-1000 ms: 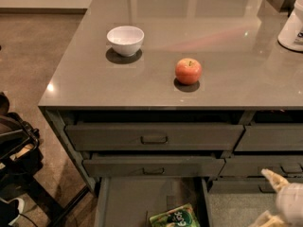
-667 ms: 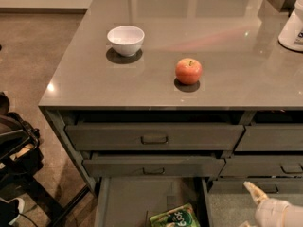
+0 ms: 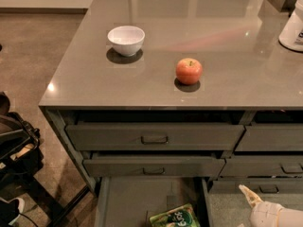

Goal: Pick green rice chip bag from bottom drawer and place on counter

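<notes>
The green rice chip bag lies on the grey floor of the open bottom drawer, at the frame's lower edge, partly cut off. The counter is a glossy grey-brown top above the drawers. My gripper is at the lower right, to the right of the drawer and the bag and apart from both. Only one pale pointed fingertip and the white wrist behind it show.
A white bowl and a red apple stand on the counter. A white container is at the counter's right edge. Two shallower handled drawers sit above the open one. Dark equipment stands on the floor at left.
My gripper has moved left and a little down, closer to the open drawer. The bag, apple and bowl have not moved.
</notes>
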You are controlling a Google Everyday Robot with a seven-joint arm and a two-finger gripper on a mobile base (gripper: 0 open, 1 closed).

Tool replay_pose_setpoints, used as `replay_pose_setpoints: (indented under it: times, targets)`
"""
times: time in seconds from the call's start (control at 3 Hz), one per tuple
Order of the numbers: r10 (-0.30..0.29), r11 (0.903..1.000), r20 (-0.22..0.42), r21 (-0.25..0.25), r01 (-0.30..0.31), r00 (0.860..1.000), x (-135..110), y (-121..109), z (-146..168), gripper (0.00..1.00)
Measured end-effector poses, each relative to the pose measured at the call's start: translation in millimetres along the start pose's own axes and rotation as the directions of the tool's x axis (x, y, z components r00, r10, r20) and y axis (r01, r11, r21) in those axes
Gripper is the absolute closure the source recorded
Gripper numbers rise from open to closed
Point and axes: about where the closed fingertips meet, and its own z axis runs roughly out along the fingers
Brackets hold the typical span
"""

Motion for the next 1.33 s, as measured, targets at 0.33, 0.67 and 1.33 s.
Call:
replay_pose_setpoints:
  times: [0.33,0.67,1.33]
  targets:
    - [0.076,0.9970,0.021,0.009,-0.076,0.997,14,5,12,0.00]
    - [0.143,0.9893,0.081,0.019,-0.145,0.986,34,10,50,0.00]
    - [0.184,0.9797,0.173,-0.112,-0.167,0.968,71,16,174,0.00]
